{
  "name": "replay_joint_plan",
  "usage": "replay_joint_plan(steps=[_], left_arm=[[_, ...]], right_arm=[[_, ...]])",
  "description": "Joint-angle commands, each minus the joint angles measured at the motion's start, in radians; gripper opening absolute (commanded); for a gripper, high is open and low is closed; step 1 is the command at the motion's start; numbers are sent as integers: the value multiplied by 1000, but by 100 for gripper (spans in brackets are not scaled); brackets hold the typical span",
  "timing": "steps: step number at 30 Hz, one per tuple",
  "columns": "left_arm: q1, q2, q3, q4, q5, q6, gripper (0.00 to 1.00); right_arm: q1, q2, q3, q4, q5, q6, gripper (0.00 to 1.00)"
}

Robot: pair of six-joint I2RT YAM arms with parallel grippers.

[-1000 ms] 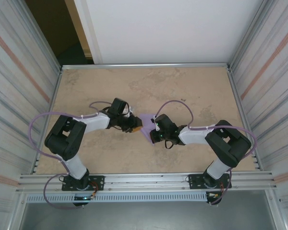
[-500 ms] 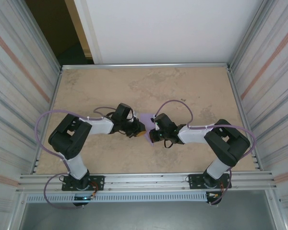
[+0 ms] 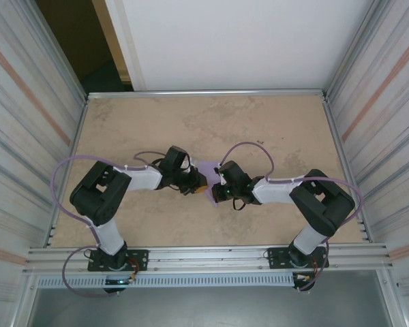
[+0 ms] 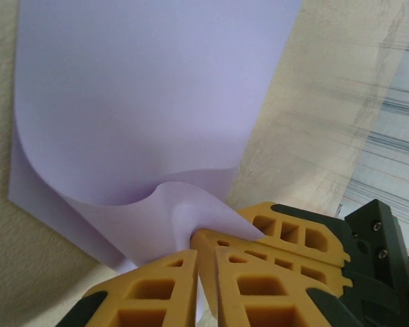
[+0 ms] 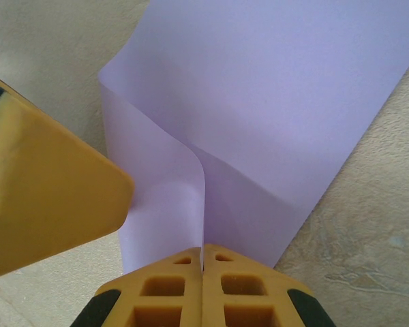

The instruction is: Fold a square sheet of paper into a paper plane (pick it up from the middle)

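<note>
Left fingers [image 4: 206, 253] are slightly open beside the square sheet of paper [image 4: 143, 102] at mid-bench [image 3: 259, 122], the lavender sheet curling upward. Just beside them, right fingers [image 5: 203, 255] are clamping shut on the sheet's raised fold.

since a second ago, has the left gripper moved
Yes. The left gripper has shifted right, away from the table's left rail, closing in on the right gripper at the square sheet of paper.
</note>
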Motion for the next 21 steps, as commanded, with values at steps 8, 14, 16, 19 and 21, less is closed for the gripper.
replay_joint_plan(steps=[8, 14, 16, 19, 21], left_arm=[[-10, 35, 40, -51, 0, 13, 14], [-10, 35, 35, -76, -11, 18, 14], [-9, 36, 31, -80, -12, 20, 14], [-9, 38, 28, -90, -18, 22, 14], [-10, 41, 29, -94, -20, 23, 14]], right_arm=[[-3, 42, 8, -63, -5, 26, 2], [-4, 42, 10, -66, -4, 26, 2], [-3, 42, 11, -67, -3, 27, 2], [-4, 43, 10, -68, -3, 29, 2], [-4, 45, 10, -70, -3, 28, 2]])
